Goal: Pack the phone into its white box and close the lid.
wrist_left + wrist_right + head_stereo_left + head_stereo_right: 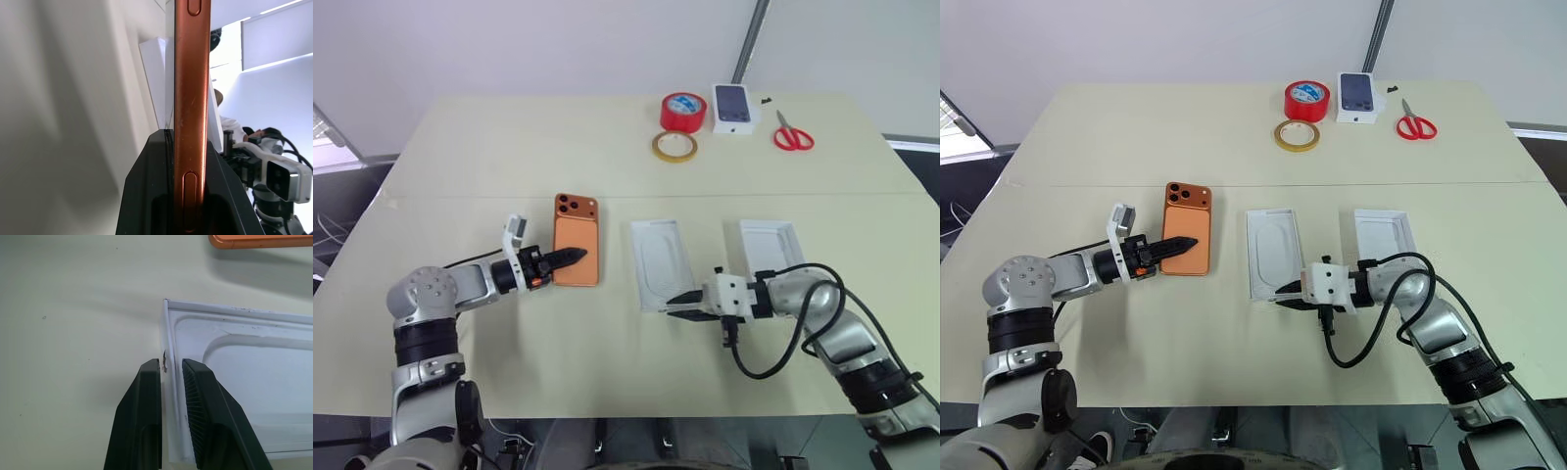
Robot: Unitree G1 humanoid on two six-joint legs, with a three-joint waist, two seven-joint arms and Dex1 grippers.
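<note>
As my left gripper (570,257) clamps phone (577,251) by edge | right gripper (171,369) pinches tray (234,377) wall | risk: thin grips slip, phone drops on table (509,157).

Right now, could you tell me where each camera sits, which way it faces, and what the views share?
Left and right eye views: on the head, looking forward and down over the table; both arms show.
Left wrist view: along the left gripper, shut on the phone, seen edge-on.
Right wrist view: along the right gripper, its fingers astride the wall of the white tray with an oval recess.
Shared: phone and tray appear in both wrist views and the head views.
</note>
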